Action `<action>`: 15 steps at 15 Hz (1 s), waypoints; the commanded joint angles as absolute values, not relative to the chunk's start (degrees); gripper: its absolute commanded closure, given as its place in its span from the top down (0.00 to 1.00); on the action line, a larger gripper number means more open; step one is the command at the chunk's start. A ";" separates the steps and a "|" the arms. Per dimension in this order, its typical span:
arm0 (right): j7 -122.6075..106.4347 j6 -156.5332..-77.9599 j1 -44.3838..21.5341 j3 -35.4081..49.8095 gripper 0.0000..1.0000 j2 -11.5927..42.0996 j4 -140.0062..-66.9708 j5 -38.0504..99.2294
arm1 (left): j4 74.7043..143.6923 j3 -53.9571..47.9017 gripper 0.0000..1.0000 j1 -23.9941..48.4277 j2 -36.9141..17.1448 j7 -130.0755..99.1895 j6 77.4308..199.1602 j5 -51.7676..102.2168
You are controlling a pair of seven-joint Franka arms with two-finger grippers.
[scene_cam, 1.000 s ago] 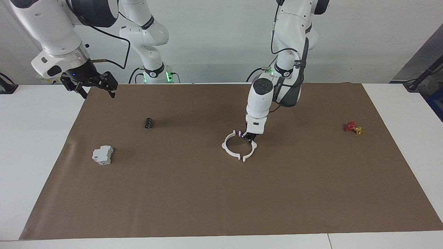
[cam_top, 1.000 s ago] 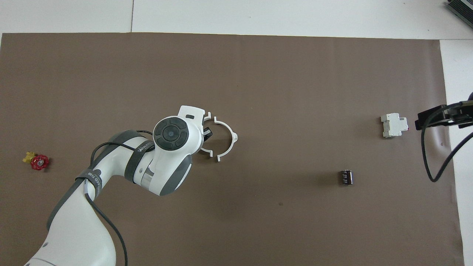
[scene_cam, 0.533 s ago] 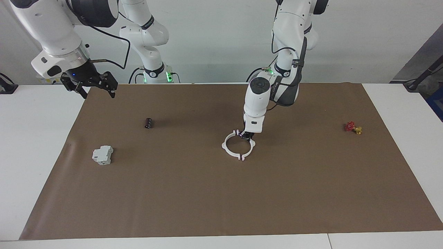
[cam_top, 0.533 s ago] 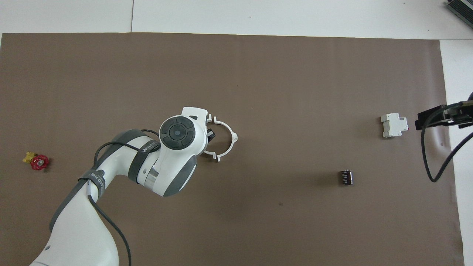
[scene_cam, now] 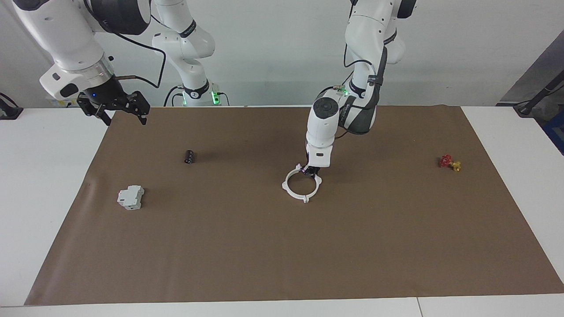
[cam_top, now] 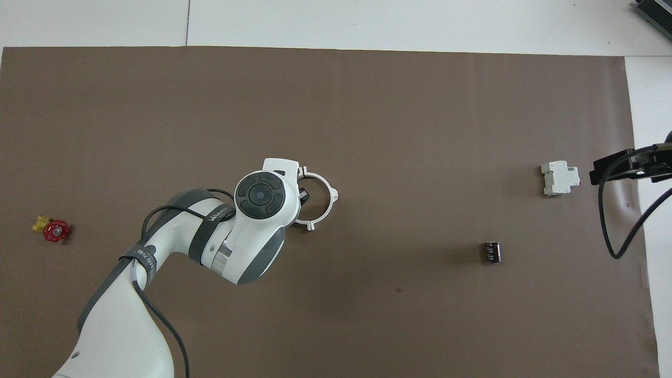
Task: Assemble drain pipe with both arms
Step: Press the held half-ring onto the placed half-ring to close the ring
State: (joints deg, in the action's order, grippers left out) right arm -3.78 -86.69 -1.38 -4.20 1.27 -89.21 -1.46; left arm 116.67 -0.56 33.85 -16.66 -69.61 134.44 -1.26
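The drain pipe lies as two thin white half-ring arcs in the middle of the brown mat. One arc [scene_cam: 286, 185] rests toward the right arm's end. The other arc [scene_cam: 318, 184] sits against it, so their end tabs [scene_cam: 306, 200] meet and the two form one ring. My left gripper [scene_cam: 313, 172] is down at the ring's rim, shut on this second arc. In the overhead view the left arm's hand hides that arc, and only the free arc [cam_top: 329, 190] and the left gripper [cam_top: 302, 196] show. My right gripper [scene_cam: 125, 118] waits open in the air over the middle of the mat's edge at its own end.
A grey-white boxy block [scene_cam: 131, 197] and a small black cylinder [scene_cam: 189, 156] lie toward the right arm's end of the mat [scene_cam: 282, 255]. A red and yellow valve piece [scene_cam: 449, 163] lies toward the left arm's end.
My left gripper has slid its arc toward the right arm's end until the gap between the two arcs closed. The right arm has not moved.
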 commanded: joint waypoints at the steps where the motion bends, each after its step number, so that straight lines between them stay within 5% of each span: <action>1: -3.08 -85.96 -1.14 -4.04 1.00 0.35 -89.74 -0.53 | 118.83 0.09 0.00 34.63 -14.94 -70.66 135.78 -2.02; 10: -3.08 -85.96 -1.14 -4.04 1.00 0.35 -89.74 -0.44 | 119.53 0.09 0.00 34.89 -15.03 -70.58 138.34 -2.11; 11: -3.08 -85.96 -1.14 -4.04 1.00 0.35 -89.74 -0.44 | 119.53 0.09 0.06 34.98 -15.03 -70.58 138.25 -2.11; 12: -3.08 -85.96 -1.14 -4.04 1.00 0.35 -89.74 -0.44 | 119.53 0.09 0.73 34.98 -15.03 -70.49 138.34 -2.11; 13: -3.08 -85.96 -1.14 -4.04 1.00 0.35 -89.74 -0.44 | 119.53 0.09 1.00 34.98 -15.03 -70.49 138.08 -2.11; 15: -3.08 -85.96 -1.14 -4.04 1.00 0.35 -89.74 -0.44 | 119.44 0.09 1.00 34.98 -15.03 -70.49 137.99 -2.11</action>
